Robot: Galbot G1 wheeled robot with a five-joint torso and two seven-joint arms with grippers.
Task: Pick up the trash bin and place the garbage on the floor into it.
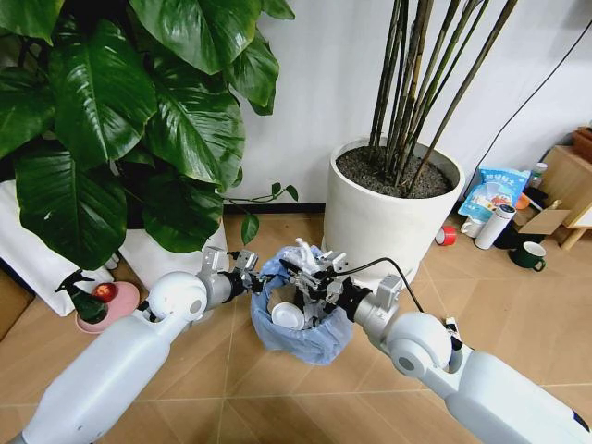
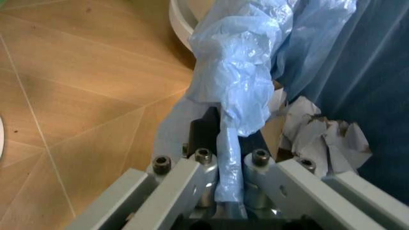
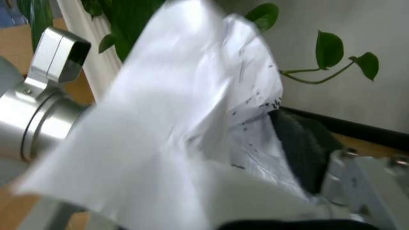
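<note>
In the head view, the trash bin (image 1: pixel 301 319) sits at the lower centre of the frame, standing on the floor between the two arms, with its crinkled light-blue bag folded over the rim. Inside it lies a white round disc (image 1: pixel 287 315) and some crumpled paper. The left hand (image 1: pixel 242 265) is at the bin's left rim, just left of centre in the frame, and is clenched on the bin's rim and bag. The left wrist view confirms this: a fold of blue plastic (image 2: pixel 238 91) runs down between the two fingers (image 2: pixel 203 167), which press it from both sides, and crumpled grey-white paper (image 2: pixel 323 136) shows in the bin at the right of that frame. The herringbone floor (image 2: pixel 83 100) fills the left of the same frame.

The right hand (image 1: pixel 314 268) hangs over the bin's top rim at the centre of the head view, holding a piece of crumpled white garbage (image 1: pixel 308 255) above the opening. In the right wrist view a sheet of white paper (image 3: pixel 185 124) with faint dark print lies across the frame, pinched against a dark finger pad (image 3: pixel 300 148) at the right.

Behind the bin stands a big white plant pot (image 1: pixel 388 217) with bamboo-like stalks, and a broad-leaved plant (image 1: pixel 120 120) fills the upper left. A green spray bottle (image 1: pixel 83 301) stands at the left edge.
</note>
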